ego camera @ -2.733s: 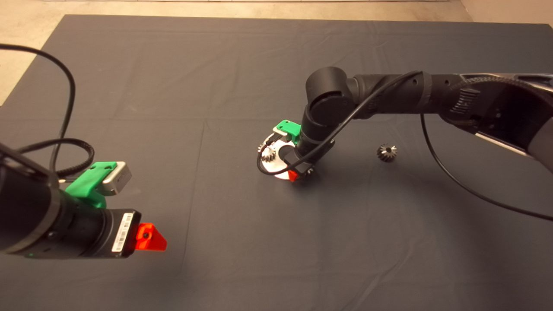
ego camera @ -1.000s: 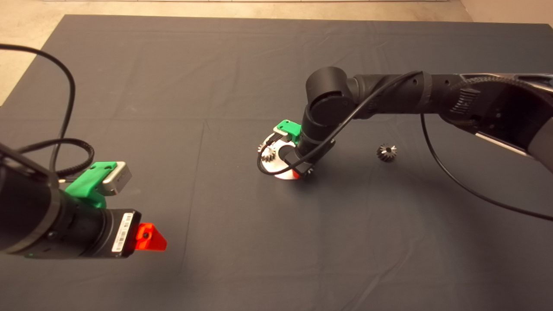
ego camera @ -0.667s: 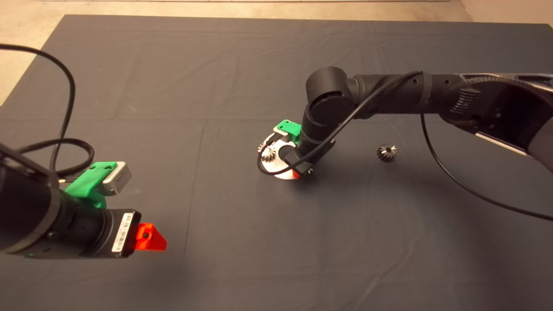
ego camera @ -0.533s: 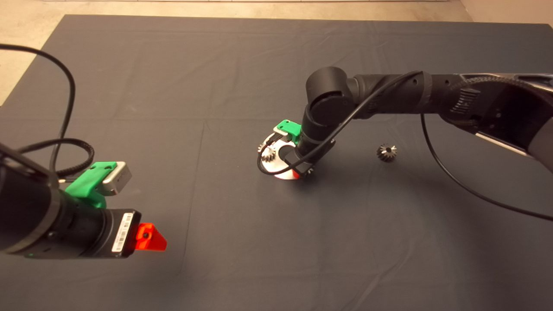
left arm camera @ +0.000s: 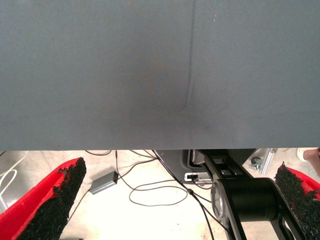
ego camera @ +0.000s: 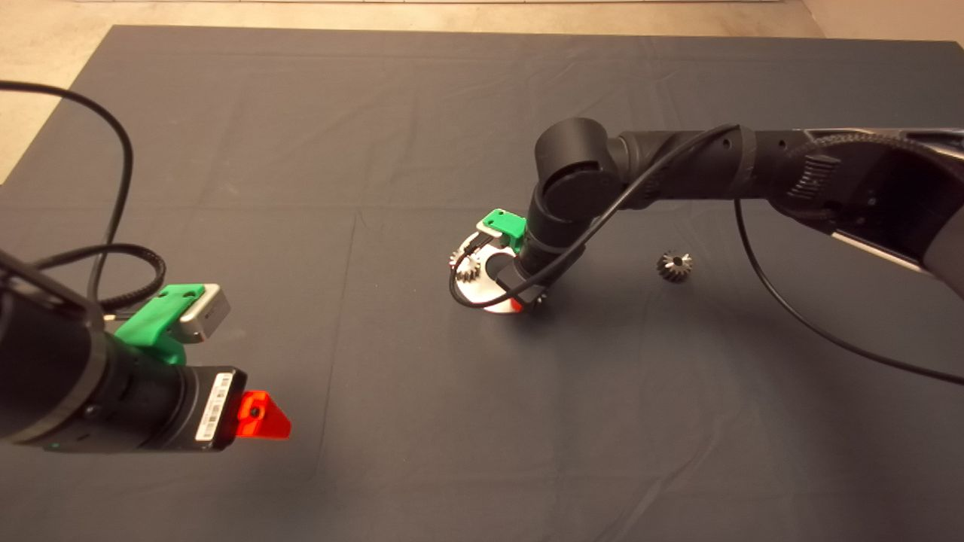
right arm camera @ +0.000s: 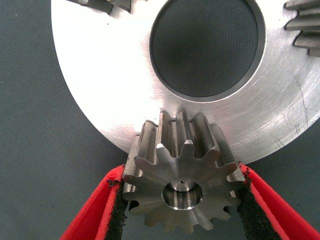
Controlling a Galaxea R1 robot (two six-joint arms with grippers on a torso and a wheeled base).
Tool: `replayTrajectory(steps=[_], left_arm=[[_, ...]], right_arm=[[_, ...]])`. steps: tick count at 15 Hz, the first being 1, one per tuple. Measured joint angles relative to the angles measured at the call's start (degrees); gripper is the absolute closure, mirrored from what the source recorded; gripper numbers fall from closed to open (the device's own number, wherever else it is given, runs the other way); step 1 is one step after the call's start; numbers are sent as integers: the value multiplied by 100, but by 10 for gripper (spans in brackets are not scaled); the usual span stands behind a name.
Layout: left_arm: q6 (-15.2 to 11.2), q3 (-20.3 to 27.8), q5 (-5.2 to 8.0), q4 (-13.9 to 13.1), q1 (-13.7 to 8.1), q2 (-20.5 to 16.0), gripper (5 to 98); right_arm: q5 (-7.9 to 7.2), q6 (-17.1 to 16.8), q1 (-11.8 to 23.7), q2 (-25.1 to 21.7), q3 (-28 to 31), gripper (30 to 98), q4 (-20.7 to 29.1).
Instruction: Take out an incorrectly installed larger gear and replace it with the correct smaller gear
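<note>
Buried under the black wrist at centre frame of the head view: most of the ring plate [ego camera: 473, 287] and nearly all of the right gripper [right arm camera: 181, 172] — only a red sliver visible. Too small there to read: teeth of the smaller gear [right arm camera: 182, 192]. In the right wrist view, clipped by the frame edge: the plate and two dark grey gears [right arm camera: 302, 27]. At lower left of the head view, one finger of the left gripper [left arm camera: 180, 167] showing — the other hidden.
</note>
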Motion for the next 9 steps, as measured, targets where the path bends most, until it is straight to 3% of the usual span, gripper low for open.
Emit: replayTrajectory(steps=[9], left_arm=[[1,0,1,1,2,2,54]], right_arm=[[-45,72,225,-29,256,777,-18]])
